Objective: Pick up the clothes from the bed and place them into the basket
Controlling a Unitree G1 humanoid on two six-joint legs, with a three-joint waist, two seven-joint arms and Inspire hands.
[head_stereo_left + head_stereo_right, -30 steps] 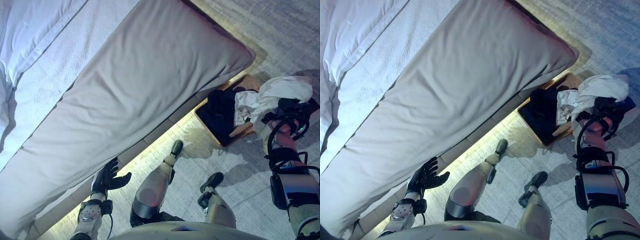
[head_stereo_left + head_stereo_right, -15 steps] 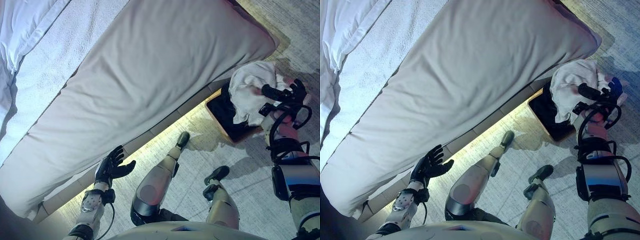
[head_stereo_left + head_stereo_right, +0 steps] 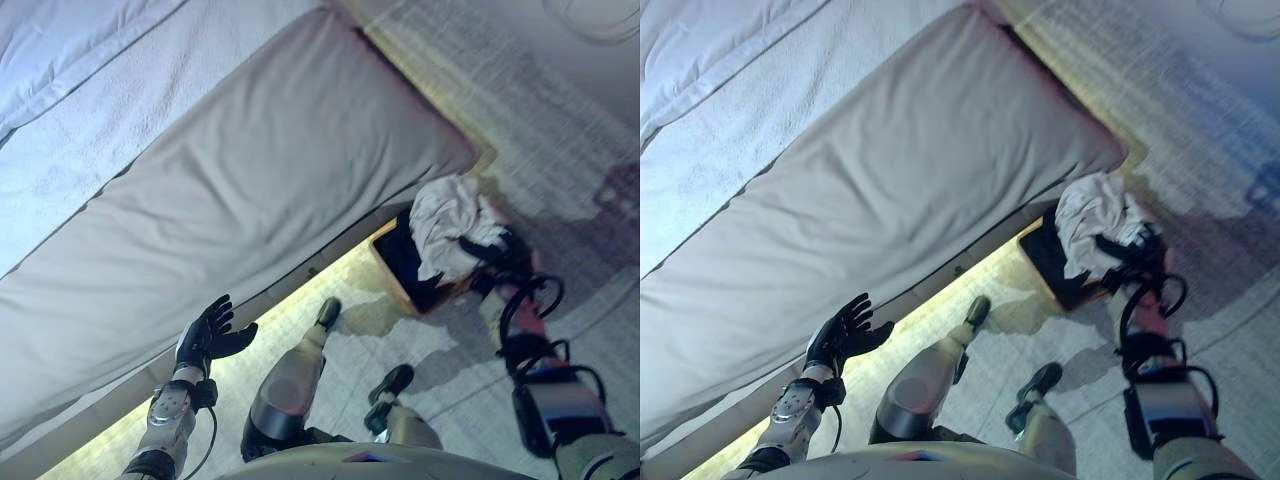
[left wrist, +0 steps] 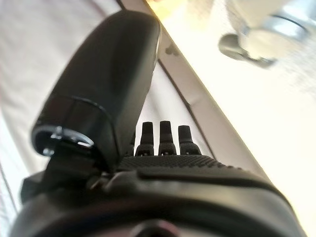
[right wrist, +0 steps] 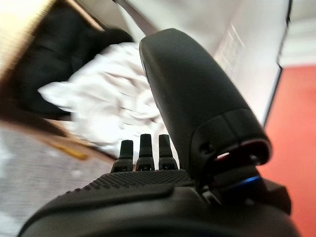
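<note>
- The white garment (image 3: 1092, 222) lies heaped over the basket (image 3: 1044, 252) at the bed's (image 3: 890, 180) foot corner, apparently just dropped.
- The right hand (image 3: 1137, 250) beside it shows straight, released fingers.
- The left hand (image 3: 205, 335) idles, spread, near the bed's edge.

Dim room; warm glow under bed (image 3: 250, 180); wrist views blurred.

The white garment (image 3: 447, 222) has dropped from the right hand (image 3: 497, 252) onto the basket (image 3: 392, 272)
</note>
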